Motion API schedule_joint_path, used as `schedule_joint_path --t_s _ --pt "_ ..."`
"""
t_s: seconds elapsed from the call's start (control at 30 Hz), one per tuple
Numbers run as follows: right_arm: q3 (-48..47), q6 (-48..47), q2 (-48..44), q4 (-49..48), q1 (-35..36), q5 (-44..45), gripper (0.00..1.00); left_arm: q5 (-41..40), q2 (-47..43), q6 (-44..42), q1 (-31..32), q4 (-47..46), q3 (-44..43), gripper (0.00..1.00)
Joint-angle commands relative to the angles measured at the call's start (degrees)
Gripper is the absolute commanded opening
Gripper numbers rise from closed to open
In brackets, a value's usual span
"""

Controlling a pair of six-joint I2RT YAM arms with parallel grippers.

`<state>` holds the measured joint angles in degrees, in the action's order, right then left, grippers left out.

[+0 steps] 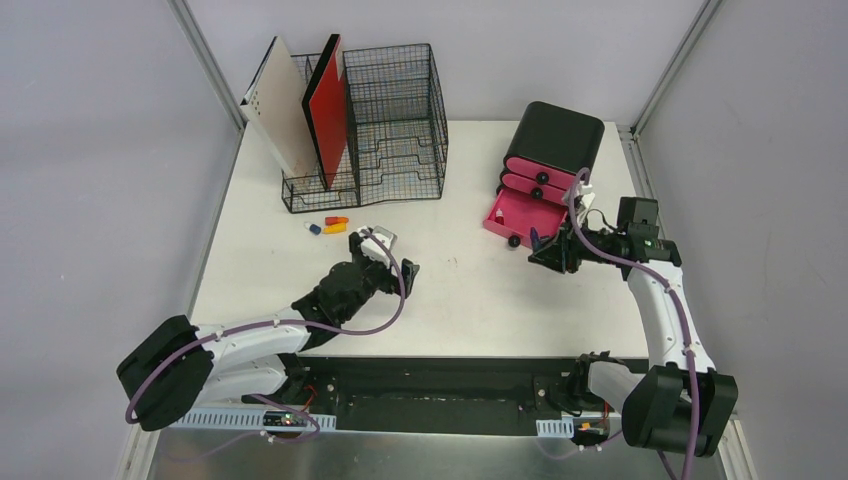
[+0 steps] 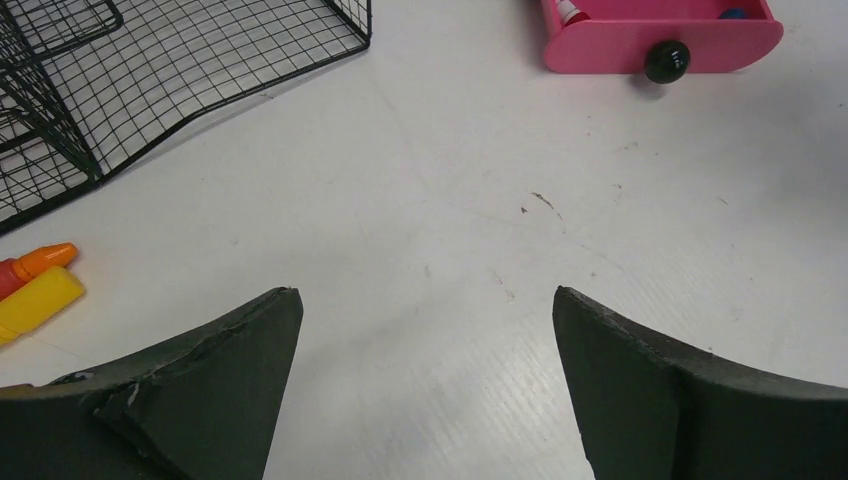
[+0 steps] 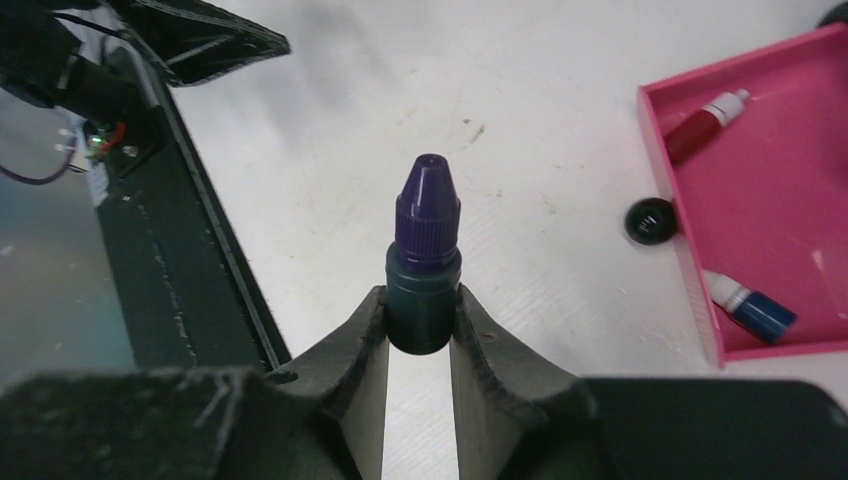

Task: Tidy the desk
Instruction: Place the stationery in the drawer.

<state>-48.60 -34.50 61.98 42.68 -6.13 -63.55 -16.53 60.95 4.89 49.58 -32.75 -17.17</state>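
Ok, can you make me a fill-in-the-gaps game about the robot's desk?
The right hand pinches a little bottle with a ____ cap.
The left hand is wide ____ and holds nothing.
The pulled-out drawer is coloured ____.
Missing words: purple, open, pink.
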Motion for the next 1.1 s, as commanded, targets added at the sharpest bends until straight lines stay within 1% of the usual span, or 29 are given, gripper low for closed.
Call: schedule_joint_path --t_s 0.0,0.1,0.2,0.37,0.47,0.63,0.7,0.8,1.07 --pt "-2.3 -3.1 -1.6 -2.4 -0.1 8.4 0.01 -1.6 -0.8 -1.6 -0.6 -4.1 -0.2 0.99" --pt "-2.1 -3.9 -1.5 -3.7 0.2 13.6 0.02 -2.3 0.5 -1.5 -0.6 -5.4 0.2 0.99" --pt "-2.0 -3.6 -1.4 -5.6 1.1 18.3 0.02 -3.7 -0.1 -0.8 -0.6 -6.7 1.3 0.99" --pt "-2.7 -2.4 -0.5 -9.6 4.4 26.7 0.06 -5.1 -2.5 0.3 -0.6 -9.6 4.5 0.99" --pt "-4.8 -2.7 2.4 -10.0 6.0 31.5 0.08 -5.1 -3.5 0.3 -0.7 -11.2 5.9 0.99" --pt "-9.5 -3.5 8.6 -9.7 8.2 37.1 0.09 -5.1 -3.6 0.4 -0.6 -11.5 6.3 0.99" --pt "-11.7 -3.5 11.0 -9.7 8.5 38.8 0.12 -5.2 -3.6 0.3 -0.6 -11.5 6.2 0.99" --pt "-14.4 -3.7 14.1 -9.3 9.1 40.3 0.20 -5.2 -3.4 0.4 -0.7 -11.2 6.0 0.99" --pt "-18.7 -3.5 21.2 -8.5 11.5 44.5 0.37 -5.1 -2.9 0.4 -0.6 -10.6 5.3 0.99"
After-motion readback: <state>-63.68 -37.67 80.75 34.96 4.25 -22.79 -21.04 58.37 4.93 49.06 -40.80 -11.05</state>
